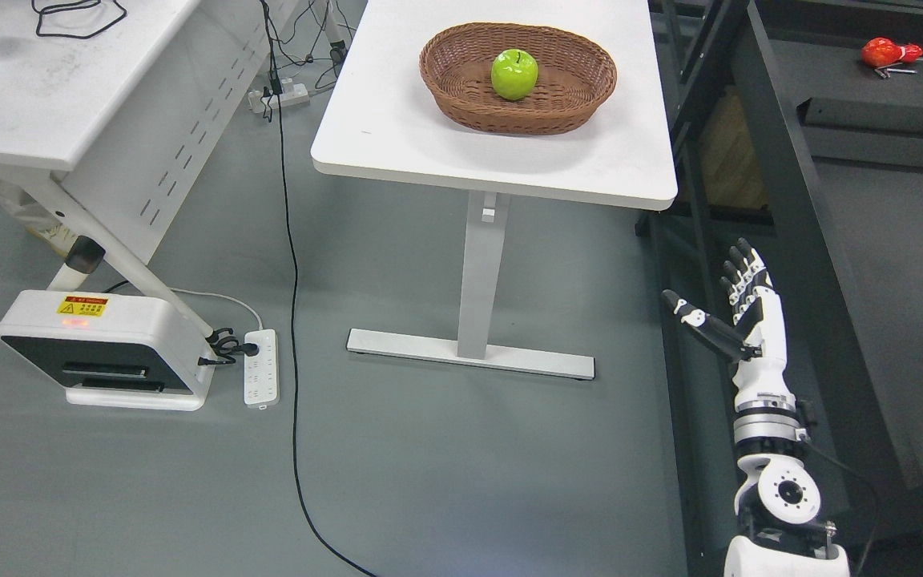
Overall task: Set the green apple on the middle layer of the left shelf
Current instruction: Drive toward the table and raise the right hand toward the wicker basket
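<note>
The green apple (514, 74) is seen upright in the middle of a wicker basket (461, 60), which is set near the bench's (397, 136) front edge. The right hand (738, 308) is held low beside a dark frame (782, 200), well apart, fingers spread and empty. Bare bench surface is left at the basket's left.

green apple (513, 74) in basket (582, 96), right robot hand (738, 308) spread

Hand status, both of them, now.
Left hand: not in view.
Right hand: open, fingers spread, holding nothing; it is low at the right, away from the green apple in the basket.
</note>
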{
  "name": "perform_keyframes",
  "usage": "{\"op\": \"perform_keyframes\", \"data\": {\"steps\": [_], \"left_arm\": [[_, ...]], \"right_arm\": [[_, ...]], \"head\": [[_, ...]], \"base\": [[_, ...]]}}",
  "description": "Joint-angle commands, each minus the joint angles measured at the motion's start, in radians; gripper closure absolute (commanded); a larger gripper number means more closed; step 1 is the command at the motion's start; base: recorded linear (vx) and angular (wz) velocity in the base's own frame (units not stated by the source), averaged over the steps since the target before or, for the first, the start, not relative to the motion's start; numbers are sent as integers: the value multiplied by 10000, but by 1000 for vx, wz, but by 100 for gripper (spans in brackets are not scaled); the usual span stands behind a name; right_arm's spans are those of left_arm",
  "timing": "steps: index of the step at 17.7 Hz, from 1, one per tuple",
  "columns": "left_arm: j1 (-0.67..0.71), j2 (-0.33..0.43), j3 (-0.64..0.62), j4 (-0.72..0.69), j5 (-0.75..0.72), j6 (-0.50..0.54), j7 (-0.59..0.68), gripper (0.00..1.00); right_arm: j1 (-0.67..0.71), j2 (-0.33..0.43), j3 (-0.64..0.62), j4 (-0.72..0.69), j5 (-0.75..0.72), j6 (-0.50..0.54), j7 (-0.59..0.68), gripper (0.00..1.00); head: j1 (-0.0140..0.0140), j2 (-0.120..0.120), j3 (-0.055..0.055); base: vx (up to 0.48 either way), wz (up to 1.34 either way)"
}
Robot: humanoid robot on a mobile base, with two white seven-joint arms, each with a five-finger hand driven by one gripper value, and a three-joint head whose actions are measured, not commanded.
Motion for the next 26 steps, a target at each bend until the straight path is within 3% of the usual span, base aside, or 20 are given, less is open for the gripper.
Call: {"op": "perform_keyframes", "data": {"steps": [1,6,9,10,12,14,17,22,26], "left_arm": [[0,175,11,13,0,-7,2,0],[0,175,-19,-2,0,-7,2,0],[0,175,12,-2,0,-7,2,0],[0,175,12,-2,0,-7,2,0],[0,175,11,-2,0,-7,2,0],[0,175,-19,-2,0,-7,2,0],[0,175,12,-2,0,-7,2,0],[0,175,12,-2,0,-7,2,0],[0,175,12,13,0,-7,2,0]], "right_arm": [[308,-175,24,-13,0,4,35,0],[323,-175,-68,2,-77,295,96,0],[231,-304,-23,-13,516,-956,81,0],[185,-717,99,-13,1888,-1190,66,0],[-43,-1194,147,-13,5992,-1239,-255,0],[-168,-1760,192,-13,7330,-1239,-318,0],[-91,-1963,162,-303,7256,-1269,-257,0],[-60,-1565,193,-673,6322,-2111,-241,0],[-91,-1319,193,-673,6105,-2129,-73,0]], "head": [[0,0,0],[0,0,0],[0,0,0],[0,0,0],[0,0,0],[0,0,0],[0,0,0],[0,0,0],[0,0,0]], "base": [[12,0],[4,0],[0,0],[0,0],[0,0],[0,0],[0,0],[40,0],[118,0]]}}
